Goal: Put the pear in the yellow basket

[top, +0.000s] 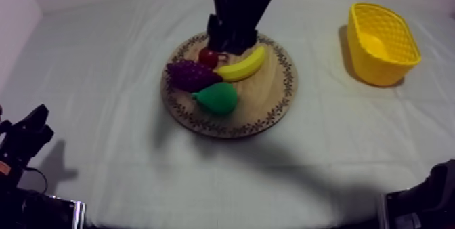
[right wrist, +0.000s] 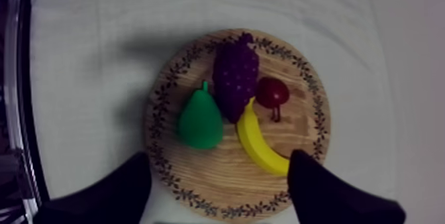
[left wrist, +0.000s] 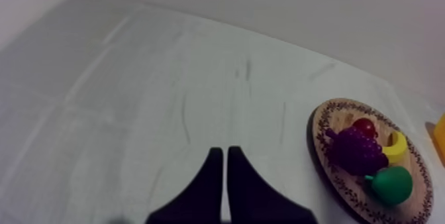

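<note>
Main risks, as I judge them: the pear [top: 218, 98] sits tight vs. the bunch of grapes [top: 191, 74], w/ the banana [top: 242, 66] just beside its top, so a finger coming down on that side could wedge btwn them, shove the grapes or banana across the wooden board [top: 272, 95], or pinch two fruits at once. The pear is smooth and tapered, so a grip near the narrow stem end could squirt it out and roll it off the rim onto the cloth. The yellow basket [top: 379, 69] stands well apart at the table's right side, so a weak hold could also drop the pear on the carry. The right gripper [top: 230, 36] hangs over the board's far rim, next to the small red fruit [top: 208, 57], fingers spread wide w/ nothing btwn them. In its wrist view the right gripper [right wrist: 220, 157] straddles the board, and the pear [right wrist: 200, 120] lies on the board just ahead of the gap, nearer one finger than the other, not centred. From above, the pear is on the board's near side, w/ grapes and banana btwn it and the gripper, so the approach has to clear them first. The left gripper [left wrist: 222, 152] is pressed together, holding nothing, low at its own side and well apart from the board.
</note>
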`<act>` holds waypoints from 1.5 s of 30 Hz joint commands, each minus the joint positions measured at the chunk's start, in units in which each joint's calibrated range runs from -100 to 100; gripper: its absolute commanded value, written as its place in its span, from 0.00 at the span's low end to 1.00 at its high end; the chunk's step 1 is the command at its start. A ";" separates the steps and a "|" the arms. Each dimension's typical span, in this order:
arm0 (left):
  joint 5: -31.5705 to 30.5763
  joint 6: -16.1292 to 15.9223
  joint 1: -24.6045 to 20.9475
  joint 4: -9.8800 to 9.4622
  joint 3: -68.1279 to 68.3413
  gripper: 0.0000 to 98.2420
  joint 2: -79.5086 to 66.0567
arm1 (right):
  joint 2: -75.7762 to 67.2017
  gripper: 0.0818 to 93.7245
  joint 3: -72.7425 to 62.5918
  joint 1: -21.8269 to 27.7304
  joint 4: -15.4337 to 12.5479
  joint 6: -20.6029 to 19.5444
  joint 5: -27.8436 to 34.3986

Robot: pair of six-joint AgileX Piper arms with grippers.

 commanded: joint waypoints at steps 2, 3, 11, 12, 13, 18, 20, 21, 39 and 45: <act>0.00 -0.01 0.01 -0.03 -0.02 0.00 0.02 | 1.26 0.70 2.14 -0.29 -0.07 -0.59 -1.38; 0.00 -0.01 0.01 -0.03 -0.02 0.00 0.02 | 1.85 0.71 2.95 -0.35 -0.07 -0.81 -1.99; 0.00 -0.01 0.01 -0.03 -0.02 0.00 0.02 | 8.40 0.77 8.36 0.31 0.07 -2.67 -7.94; 0.00 -0.01 0.01 -0.03 -0.02 0.00 0.02 | 9.35 0.77 8.78 0.47 0.10 -2.84 -8.59; 0.00 -0.01 0.01 -0.03 -0.02 0.00 0.02 | 10.29 0.77 9.20 0.65 0.12 -2.97 -9.23; 0.00 -0.01 0.01 -0.03 -0.02 0.00 0.02 | 14.81 0.78 10.45 1.41 0.25 -3.54 -11.88; 0.00 -0.01 0.01 -0.03 -0.02 0.00 0.02 | 16.41 0.78 10.54 1.62 0.30 -3.67 -12.57; 0.00 -0.01 0.01 -0.03 -0.02 0.00 0.02 | 17.12 0.78 10.57 1.71 0.34 -3.75 -12.91; 0.00 -0.01 0.01 -0.03 -0.02 0.00 0.02 | 28.25 0.74 6.66 1.79 0.93 -5.19 -14.99; 0.00 -0.01 0.01 -0.03 -0.02 0.00 0.02 | 30.73 0.56 5.59 1.59 0.89 -5.38 -15.16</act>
